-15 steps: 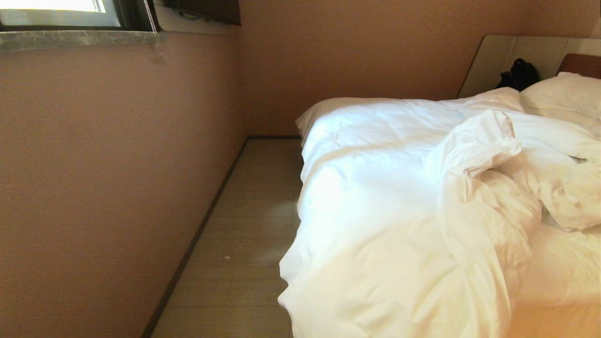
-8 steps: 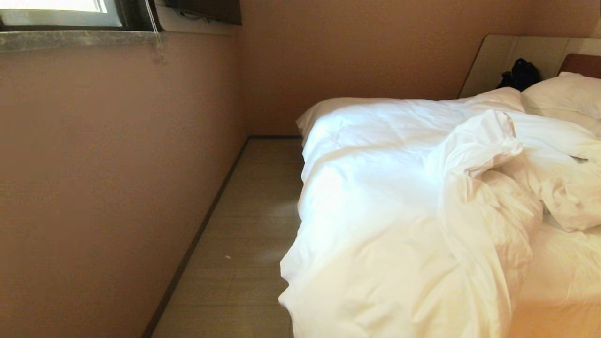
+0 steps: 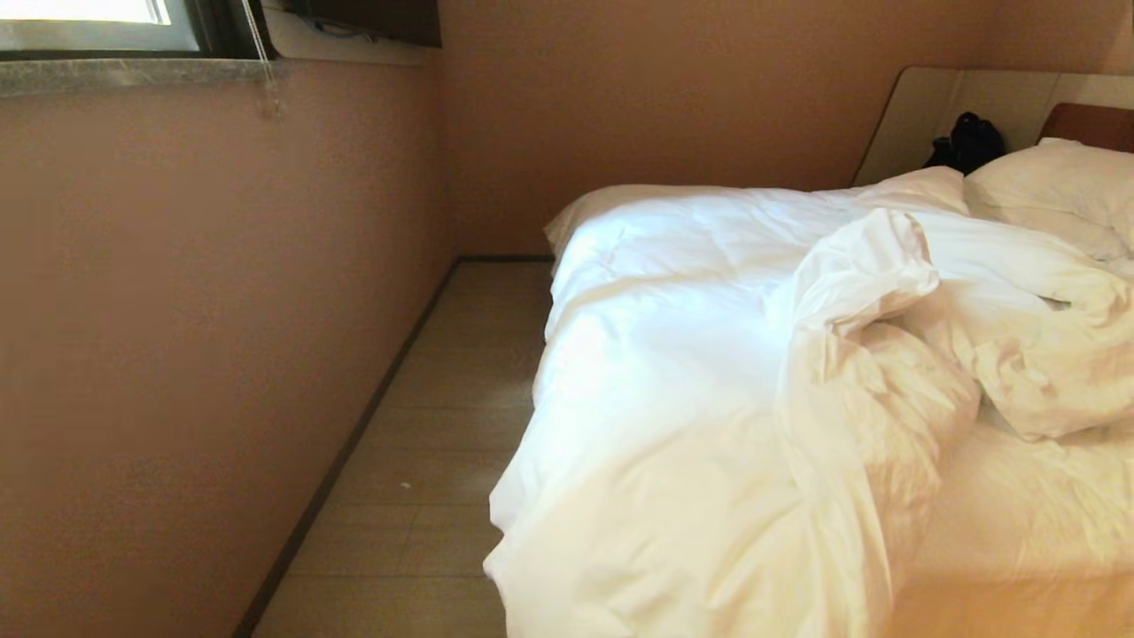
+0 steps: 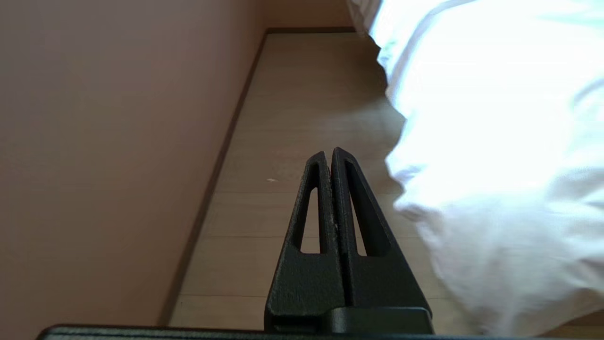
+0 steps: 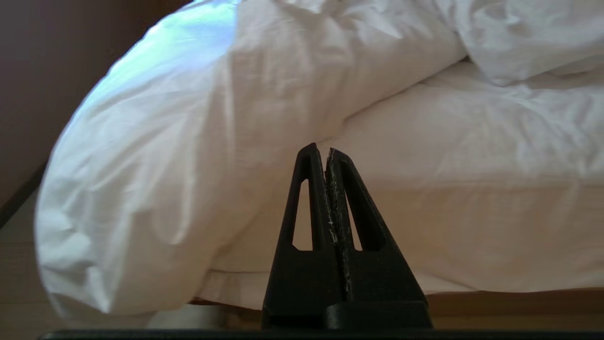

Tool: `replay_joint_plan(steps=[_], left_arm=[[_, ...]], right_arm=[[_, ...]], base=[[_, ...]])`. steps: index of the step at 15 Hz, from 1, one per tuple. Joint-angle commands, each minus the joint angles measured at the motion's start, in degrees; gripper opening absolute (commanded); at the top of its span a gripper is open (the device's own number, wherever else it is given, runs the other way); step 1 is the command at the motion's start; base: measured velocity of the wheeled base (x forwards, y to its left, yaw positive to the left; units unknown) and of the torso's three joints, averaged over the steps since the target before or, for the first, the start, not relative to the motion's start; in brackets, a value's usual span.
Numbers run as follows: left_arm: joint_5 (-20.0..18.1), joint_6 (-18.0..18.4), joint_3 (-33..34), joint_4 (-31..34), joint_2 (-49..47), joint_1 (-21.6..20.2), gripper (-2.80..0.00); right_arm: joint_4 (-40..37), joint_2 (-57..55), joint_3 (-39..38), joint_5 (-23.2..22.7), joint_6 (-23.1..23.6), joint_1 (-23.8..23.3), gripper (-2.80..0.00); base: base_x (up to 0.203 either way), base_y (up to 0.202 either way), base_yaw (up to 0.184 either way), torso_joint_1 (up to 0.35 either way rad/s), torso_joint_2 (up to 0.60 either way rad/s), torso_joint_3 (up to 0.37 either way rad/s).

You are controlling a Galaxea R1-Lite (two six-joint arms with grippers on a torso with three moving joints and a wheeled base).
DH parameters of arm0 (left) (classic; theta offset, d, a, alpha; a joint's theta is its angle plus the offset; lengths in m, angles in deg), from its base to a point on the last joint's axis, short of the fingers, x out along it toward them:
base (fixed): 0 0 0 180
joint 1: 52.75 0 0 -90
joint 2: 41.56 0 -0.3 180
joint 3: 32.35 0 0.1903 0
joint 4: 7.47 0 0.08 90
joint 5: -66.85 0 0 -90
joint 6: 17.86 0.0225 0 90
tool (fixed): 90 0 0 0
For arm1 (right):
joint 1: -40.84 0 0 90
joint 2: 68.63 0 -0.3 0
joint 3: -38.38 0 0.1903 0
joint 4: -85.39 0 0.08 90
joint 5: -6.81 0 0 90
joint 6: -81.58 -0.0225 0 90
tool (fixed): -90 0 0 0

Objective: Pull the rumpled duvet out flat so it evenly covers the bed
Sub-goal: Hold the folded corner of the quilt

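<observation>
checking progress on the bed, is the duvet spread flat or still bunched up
Bunched up. The duvet is heaped toward the bed's left side, hanging over that edge, with a twisted ridge mid-bed; the mattress sheet lies bare on the right.

You see the left end effector as matte black, tapered fingers with long triangular cut-outs; the right end effector matches, its inner pads flecked white.
</observation>
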State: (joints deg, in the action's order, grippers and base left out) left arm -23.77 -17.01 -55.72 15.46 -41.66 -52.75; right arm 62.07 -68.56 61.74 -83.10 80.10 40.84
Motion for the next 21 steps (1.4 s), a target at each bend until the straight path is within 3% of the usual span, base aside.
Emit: replay_joint_plan(steps=[1, 21], left_arm=[[0.0, 0.0, 0.0, 0.0, -0.1, 0.0, -2.8], [0.0, -0.1, 0.0, 0.0, 0.0, 0.0, -2.8]], right_arm=[[0.0, -0.1, 0.0, 0.0, 0.0, 0.0, -2.8], [0.0, -0.1, 0.0, 0.0, 0.0, 0.0, -2.8]], base=[[0.0, -0.191, 0.001, -0.001, 0.0, 0.004], [0.0, -0.192, 0.0, 0.003, 0.0, 0.002]])
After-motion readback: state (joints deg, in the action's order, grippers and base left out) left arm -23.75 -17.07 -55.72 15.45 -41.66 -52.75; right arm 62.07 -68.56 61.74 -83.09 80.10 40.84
